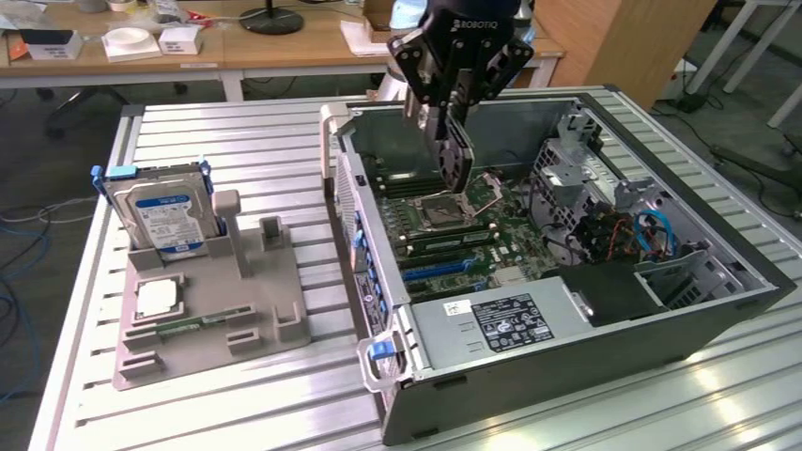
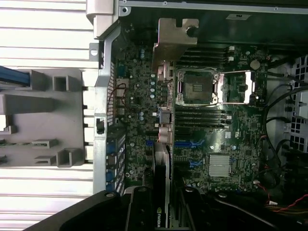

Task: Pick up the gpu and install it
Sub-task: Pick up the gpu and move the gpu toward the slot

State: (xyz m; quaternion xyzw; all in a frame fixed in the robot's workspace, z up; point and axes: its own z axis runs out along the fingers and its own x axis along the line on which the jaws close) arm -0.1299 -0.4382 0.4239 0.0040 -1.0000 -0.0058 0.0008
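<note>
The gpu point(image 1: 454, 160) hangs on edge, a thin card with a dark block, pointing down into the open computer case point(image 1: 701, 310). My gripper point(image 1: 449, 113) is shut on its upper end. It sits above the motherboard point(image 1: 464, 235), over the area near the processor socket point(image 1: 449, 202), clear of the board. In the wrist view the gpu point(image 2: 163, 130) appears edge-on, with its silver end bracket point(image 2: 175, 41) at the far end. My gripper point(image 2: 163, 209) clamps the near end. Blue expansion slots point(image 2: 190, 144) lie just beside the card's line.
A grey holder tray point(image 1: 213, 310) on the slatted table, at the exterior view's left, carries a blue-labelled hard drive point(image 1: 163, 211), a processor chip point(image 1: 157, 299) and a memory stick point(image 1: 188, 324). The case holds a power supply point(image 1: 501, 319) and a drive cage with cables point(image 1: 626, 225).
</note>
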